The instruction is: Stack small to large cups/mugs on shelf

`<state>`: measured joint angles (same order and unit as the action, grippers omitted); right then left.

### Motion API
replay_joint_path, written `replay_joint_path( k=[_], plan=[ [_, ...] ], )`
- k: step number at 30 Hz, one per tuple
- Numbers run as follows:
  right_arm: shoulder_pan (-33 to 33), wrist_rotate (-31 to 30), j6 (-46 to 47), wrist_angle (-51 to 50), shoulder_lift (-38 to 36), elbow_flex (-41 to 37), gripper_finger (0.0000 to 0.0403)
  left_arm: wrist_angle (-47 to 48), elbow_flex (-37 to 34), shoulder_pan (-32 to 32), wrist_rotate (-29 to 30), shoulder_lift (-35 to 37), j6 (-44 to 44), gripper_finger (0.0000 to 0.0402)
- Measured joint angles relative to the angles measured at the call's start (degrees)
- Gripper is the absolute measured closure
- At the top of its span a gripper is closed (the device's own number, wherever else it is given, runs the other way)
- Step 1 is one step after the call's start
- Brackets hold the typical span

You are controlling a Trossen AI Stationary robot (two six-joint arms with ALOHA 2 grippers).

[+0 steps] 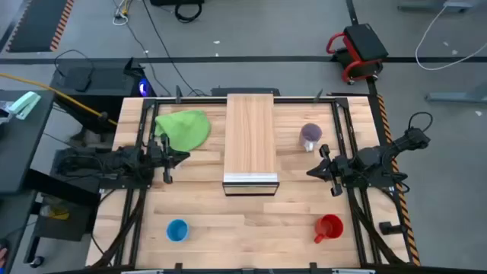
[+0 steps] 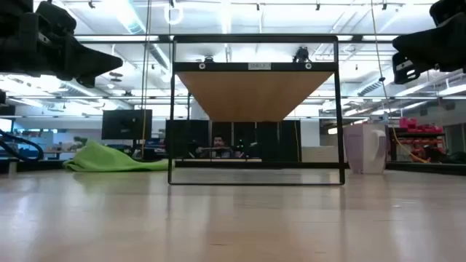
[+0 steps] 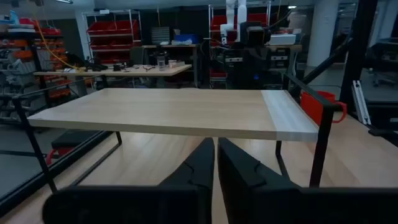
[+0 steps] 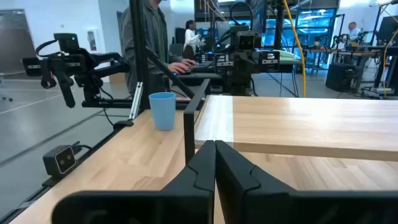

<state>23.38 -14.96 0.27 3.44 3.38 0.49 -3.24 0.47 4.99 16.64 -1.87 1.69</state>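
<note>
1. Nothing is stacked yet. The shelf (image 1: 250, 137) stands bare in the middle of the bench (image 1: 228, 228).
2. The blue cup (image 1: 177, 230) sits near left, the red mug (image 1: 329, 227) near right, the purple mug (image 1: 310, 136) far right.
3. The left gripper (image 1: 179, 158) and right gripper (image 1: 313, 172) wait beside the shelf, fingers pressed together, holding nothing.
4. An arm could bump the shelf's metal frame, or a mug handle could slip.
5. A green cloth (image 1: 184, 128) lies far left, out of the way
</note>
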Motion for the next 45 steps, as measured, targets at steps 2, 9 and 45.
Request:
replay_joint_path(
  k=[2, 9, 45],
  plan=[
    [0.0, 0.0, 0.0, 0.0, 0.0, 0.0, 0.0387, 0.0, 0.0, 0.0, 0.0, 0.0, 0.0, 0.0368],
    [0.0, 0.0, 0.0, 0.0, 0.0, 0.0, 0.0387, 0.0, 0.0, 0.0, 0.0, 0.0, 0.0, 0.0370],
    [0.0, 0.0, 0.0, 0.0, 0.0, 0.0, 0.0387, 0.0, 0.0, 0.0, 0.0, 0.0, 0.0, 0.0368]
  ],
)
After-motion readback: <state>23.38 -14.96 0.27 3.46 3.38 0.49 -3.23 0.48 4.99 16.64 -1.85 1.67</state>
